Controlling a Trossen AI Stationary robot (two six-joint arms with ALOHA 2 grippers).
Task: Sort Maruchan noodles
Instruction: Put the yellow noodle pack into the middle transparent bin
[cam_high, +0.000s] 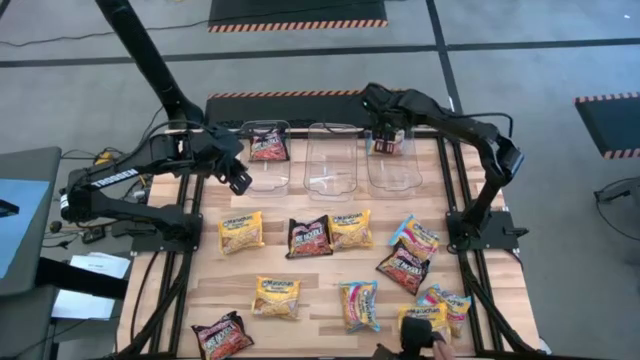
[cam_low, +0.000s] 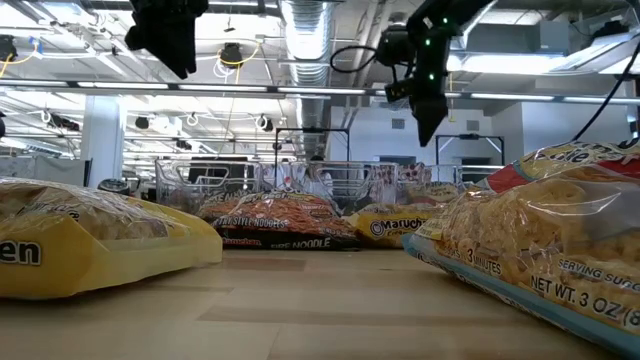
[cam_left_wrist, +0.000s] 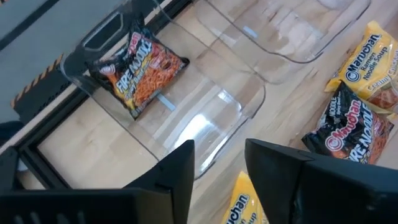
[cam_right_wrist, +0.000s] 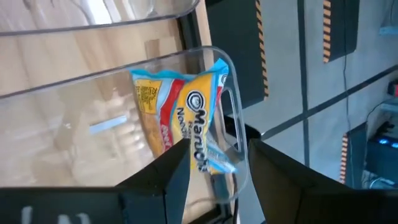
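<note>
The noodles (cam_high: 331, 229) mostly lie loose across the desk (cam_high: 310, 303), while one dark packet (cam_high: 268, 146) already rests in the left tub (cam_high: 266, 160) and a blue packet (cam_right_wrist: 181, 118) sits in the right tub (cam_high: 392, 165), so each colour seems to get its own tub. We hold our right claw (cam_high: 385, 138) over the right tub, fingers parted and empty, well above the blue packet. Our left claw (cam_high: 238, 178) hangs open and empty at the near edge of the left tub. The middle tub (cam_high: 331, 160) looks empty, presumably kept for the yellow packets (cam_high: 241, 231). Room between packets is fair in the middle, tighter at the right cluster.
</note>
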